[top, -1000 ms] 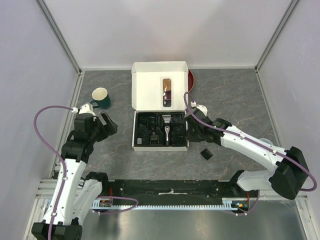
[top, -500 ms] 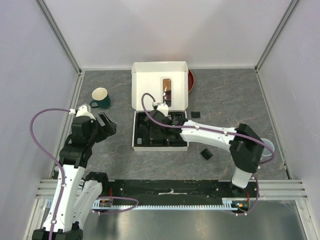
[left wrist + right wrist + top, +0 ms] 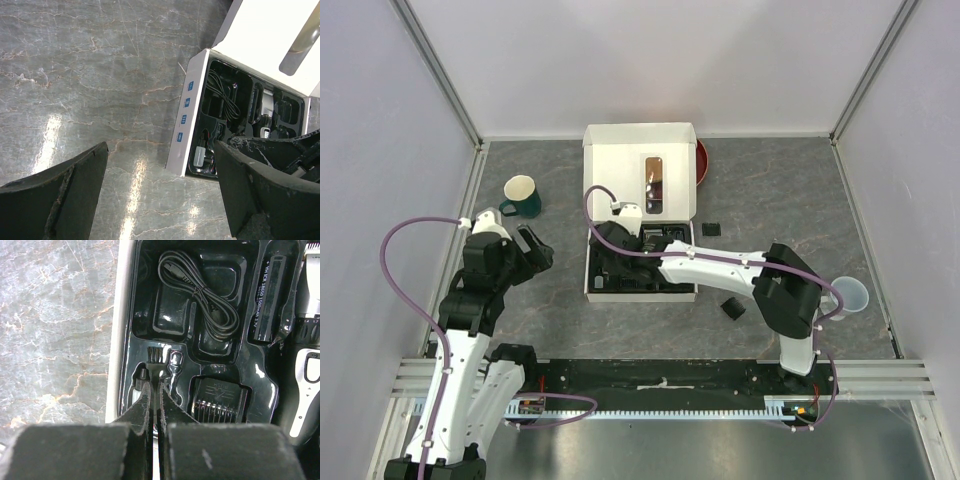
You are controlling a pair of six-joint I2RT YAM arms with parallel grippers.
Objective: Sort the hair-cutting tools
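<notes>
The open white box (image 3: 618, 185) holds a black tray with the tools. In the right wrist view my right gripper (image 3: 155, 390) is shut and empty above the thin black brush (image 3: 155, 359), over the tray's left slots. The coiled black cable (image 3: 200, 287) lies in the compartment beyond it, a comb guard (image 3: 220, 397) sits to the right, and the black-and-silver clipper (image 3: 307, 385) is at the far right. In the top view my right gripper (image 3: 610, 250) is over the tray's left part. My left gripper (image 3: 535, 250) is open and empty above the table, left of the box (image 3: 186, 120).
A green mug (image 3: 523, 196) stands at the back left. A clear cup (image 3: 848, 296) is at the right. A loose black comb guard (image 3: 732, 308) lies on the table right of the box, a smaller black piece (image 3: 711, 229) beyond it. A red dish (image 3: 701, 160) is behind the lid.
My right arm has swung left from the box's right edge across the tray to its left side. My left arm has barely moved.
</notes>
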